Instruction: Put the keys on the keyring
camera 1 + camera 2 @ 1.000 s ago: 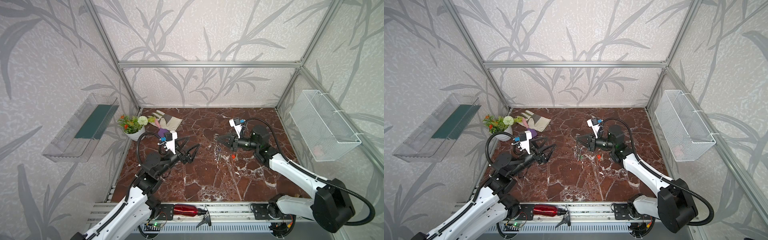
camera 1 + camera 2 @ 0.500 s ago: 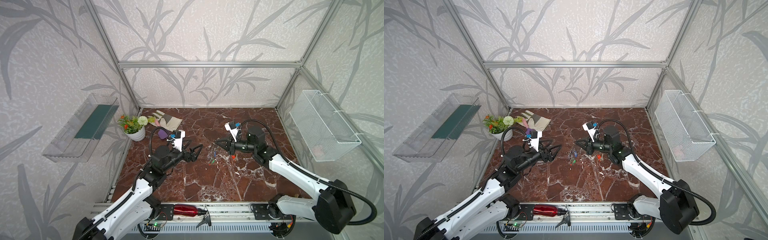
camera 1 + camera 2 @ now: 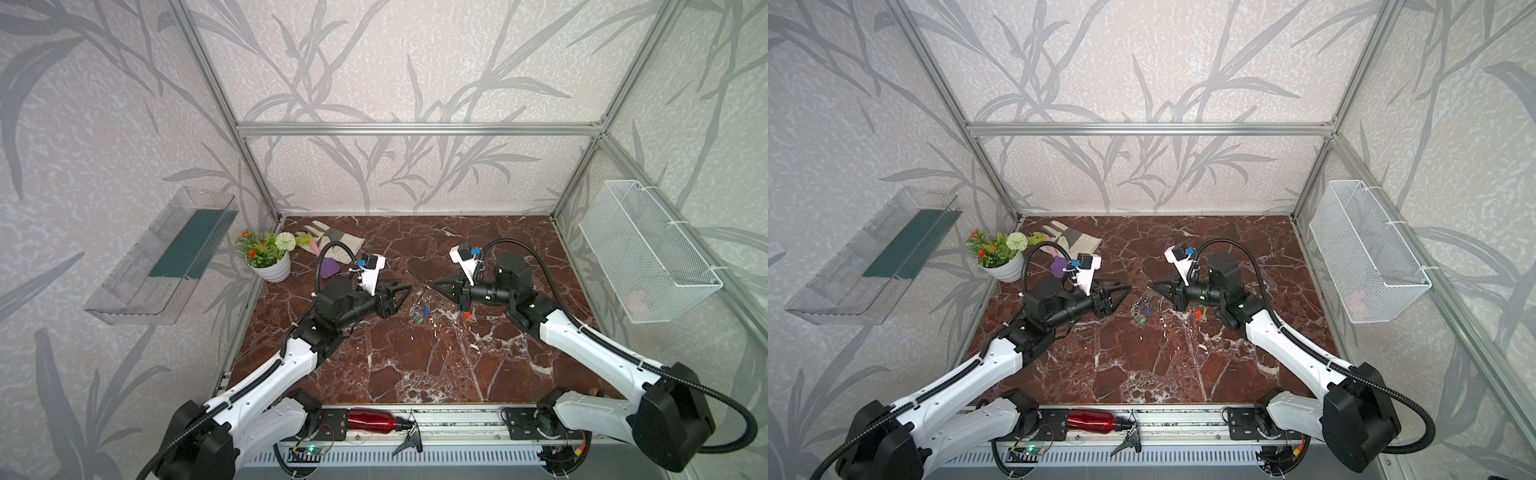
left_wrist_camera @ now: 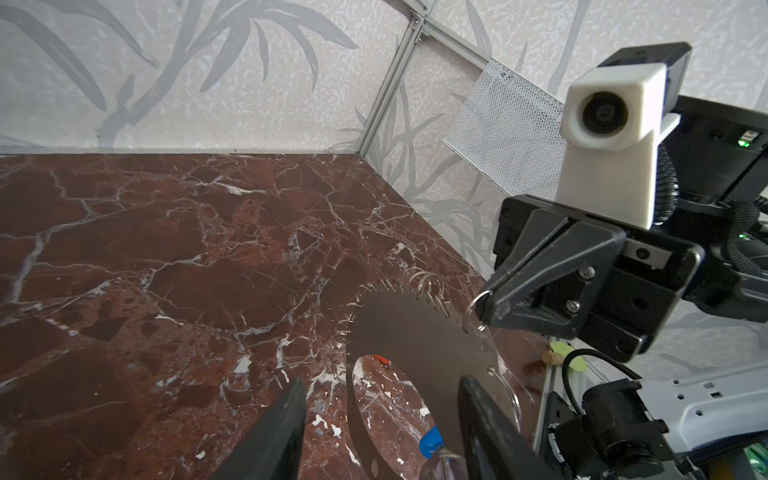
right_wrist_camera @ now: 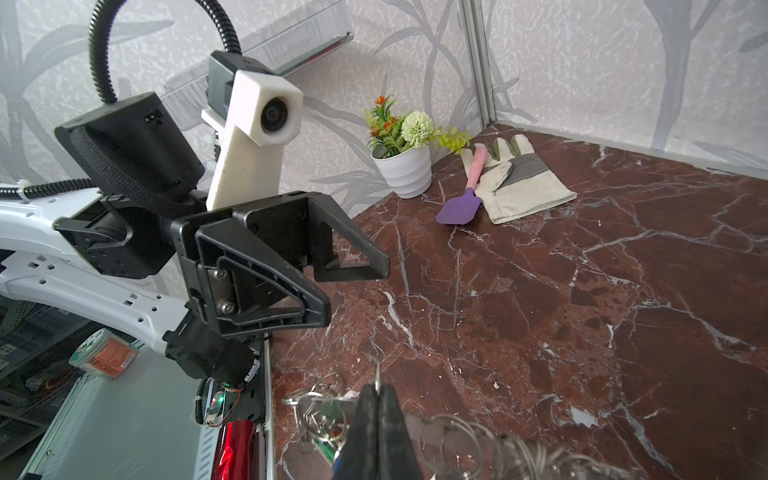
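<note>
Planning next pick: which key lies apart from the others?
The red-orange key, alone near the right arm; green key and blue key cluster by the keyring.

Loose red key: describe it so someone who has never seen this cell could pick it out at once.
On the red marble table, look right of centre, where the right claw points inward. On the tabletop beside that claw's black body lies a small key with a red-orange head. Unlike the green and blue keys bunched nearer the middle, it lies alone.
</note>
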Controlling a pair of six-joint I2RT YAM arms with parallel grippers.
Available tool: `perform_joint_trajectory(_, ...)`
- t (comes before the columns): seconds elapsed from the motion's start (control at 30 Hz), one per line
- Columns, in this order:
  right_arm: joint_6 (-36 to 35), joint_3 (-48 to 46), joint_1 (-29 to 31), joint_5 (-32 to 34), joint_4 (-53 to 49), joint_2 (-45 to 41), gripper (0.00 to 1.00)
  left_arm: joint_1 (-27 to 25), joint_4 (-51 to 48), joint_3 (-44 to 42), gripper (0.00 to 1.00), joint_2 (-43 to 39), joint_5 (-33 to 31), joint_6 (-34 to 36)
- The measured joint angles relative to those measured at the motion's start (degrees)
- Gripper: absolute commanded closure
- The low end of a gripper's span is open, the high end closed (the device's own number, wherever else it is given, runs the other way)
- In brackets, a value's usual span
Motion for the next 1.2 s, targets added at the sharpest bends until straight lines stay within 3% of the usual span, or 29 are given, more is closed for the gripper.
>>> perform_joint_trajectory(0.13, -0.7, -0.7, 0.0, -0.1, 0.3, -0.5, 1.00, 0.0, 0.9, 0.1, 0.48, 0.5, 1.2, -0.6)
perform_joint_trajectory(0.4, -1.2, -3.0, 0.4, -1.3, 3.6, -0.7, 1.00, 0.0, 0.5, 0.8, 0.64, -1.0, 6.2, 0.8)
perform_joint_trajectory(0.67, -5.7, -8.7, 2.6, -1.4, 10.3, -2.4, 1.00, 0.0, -2.3, 3.3, 0.70, -0.7, 10.6, 4.2)
perform_joint_trajectory(1.2, -15.1, -12.9, 5.4, 0.5, 17.7, -3.2, 1.00, 0.0, -12.9, 4.5, 0.78, -3.1, 12.0, 14.0)
